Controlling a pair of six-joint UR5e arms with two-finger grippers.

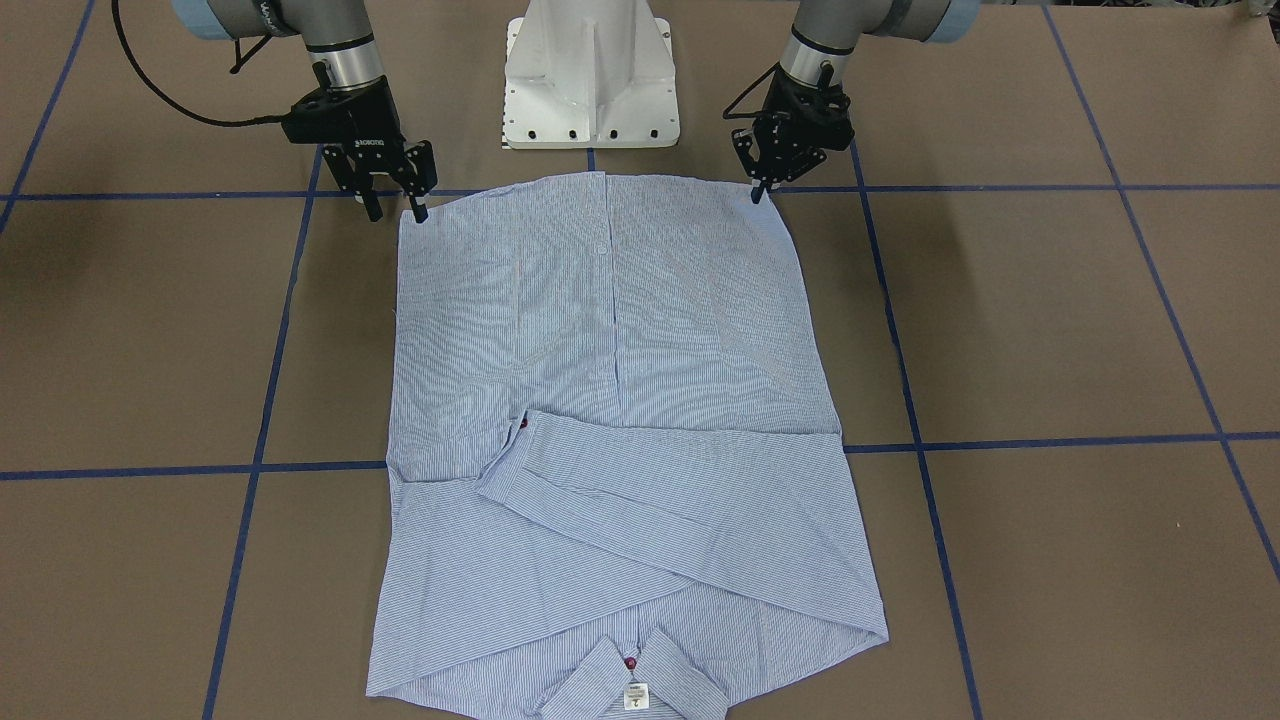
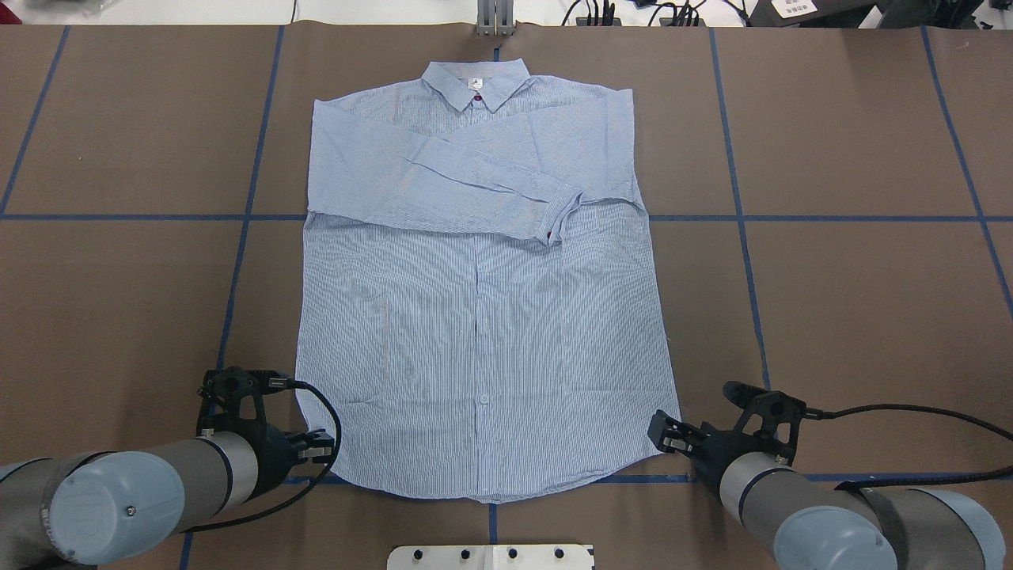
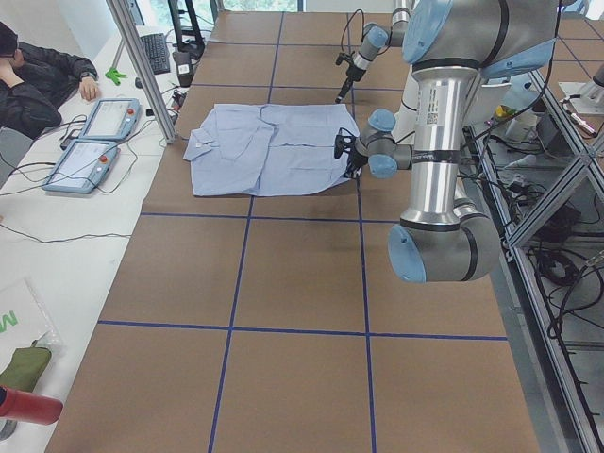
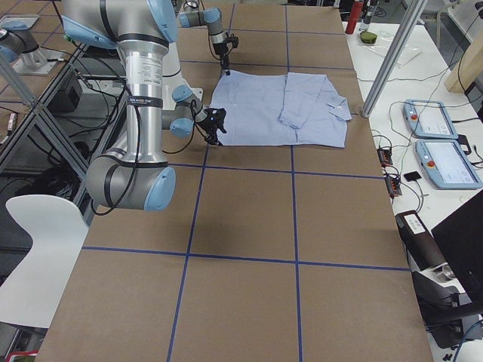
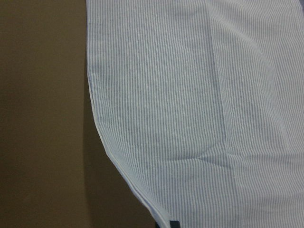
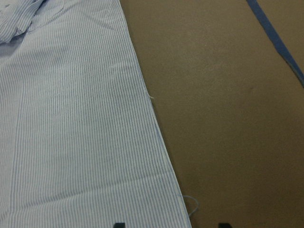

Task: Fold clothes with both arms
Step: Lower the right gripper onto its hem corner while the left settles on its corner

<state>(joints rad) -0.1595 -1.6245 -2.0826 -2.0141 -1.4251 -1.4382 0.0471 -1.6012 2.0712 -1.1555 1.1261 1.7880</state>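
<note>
lying flat on the brown counter (image 1: 1050,320), front-facing view: shirt (image 1: 610,330), sleeves (image 1: 680,490) folded across chest. right pincer (image 1: 392,205), jaws apart, empty, at one hem corner; left pincer (image 1: 760,188) at the other, closed on it. overhead: collar (image 2: 475,83) at far side. right wrist: hem edge between spread fingertips (image 6: 119,225).

Light: bright, even, from overhead.
Shadows: soft, broad patches on the table (image 1: 1000,330), outboard of the left gripper (image 1: 758,192) and the right gripper (image 1: 397,212).
Focus: wrist views slightly soft; exterior views sharp.
Left wrist view: table dimmer than in the right wrist view.
</note>
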